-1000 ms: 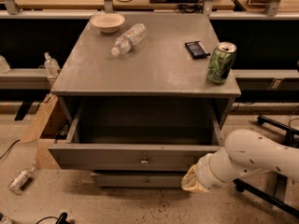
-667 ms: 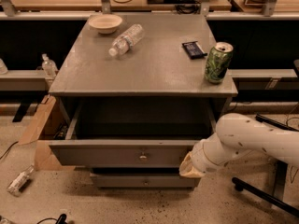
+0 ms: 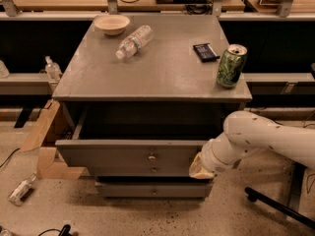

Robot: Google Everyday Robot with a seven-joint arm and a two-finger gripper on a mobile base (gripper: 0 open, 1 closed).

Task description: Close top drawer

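The top drawer [image 3: 125, 154] is a grey box, pulled partly out of the grey cabinet [image 3: 147, 68], with a small round knob [image 3: 152, 157] at the middle of its front. Its dark inside shows from above. My gripper [image 3: 198, 168] is at the end of the white arm [image 3: 266, 139], which reaches in from the right. It rests against the right end of the drawer's front. Two lower drawer fronts [image 3: 153, 188] show below, with like knobs.
On the cabinet top lie a beige bowl [image 3: 111, 23], a clear plastic bottle [image 3: 134, 41] on its side, a dark packet [image 3: 205, 51] and a green can [image 3: 230, 66]. Cardboard [image 3: 44, 141] leans at the cabinet's left. A bottle [image 3: 20, 190] lies on the floor.
The arm and gripper have pressed in toward the cabinet. The top drawer has slid partly in, and its open gap is shallower than before.
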